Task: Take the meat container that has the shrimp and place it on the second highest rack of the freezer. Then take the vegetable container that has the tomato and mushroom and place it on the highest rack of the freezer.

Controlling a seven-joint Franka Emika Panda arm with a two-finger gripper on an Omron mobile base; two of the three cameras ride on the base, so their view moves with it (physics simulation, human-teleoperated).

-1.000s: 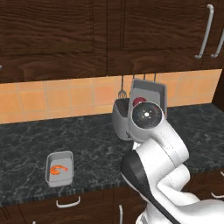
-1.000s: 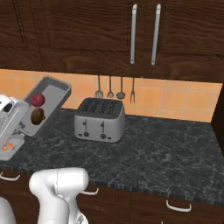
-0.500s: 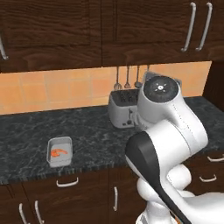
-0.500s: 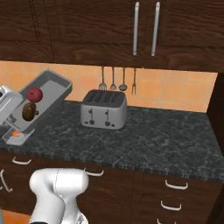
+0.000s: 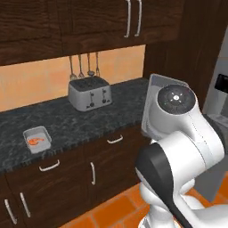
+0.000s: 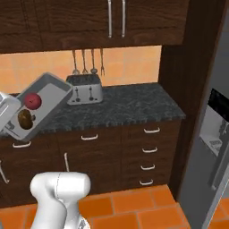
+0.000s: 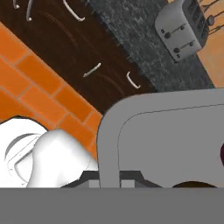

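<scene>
Fingertips are not something I can make out in the hand view, so I cannot tell how the jaws stand; I judge the gripper has the vegetable container (image 7: pixel 166 131) by its near rim, since the tray rides off the counter, about level beside the wrist. In the right base view the tomato (image 6: pixel 32 101) and the mushroom (image 6: pixel 25 119) sit on the tray's floor, the mushroom toward 7 o'clock of the tomato. To carry this well I would keep the tray level while swinging on toward the freezer (image 6: pixel 214 147) at 3 o'clock, so neither item rolls out. The meat container (image 5: pixel 37 138) with the shrimp (image 5: pixel 37 140) lies on the counter (image 5: pixel 67 122) at 9 o'clock in the left base view, toward 7 o'clock of the toaster (image 5: pixel 89 93). The freezer's doors look closed and its racks are hidden; its right side is cut off.
</scene>
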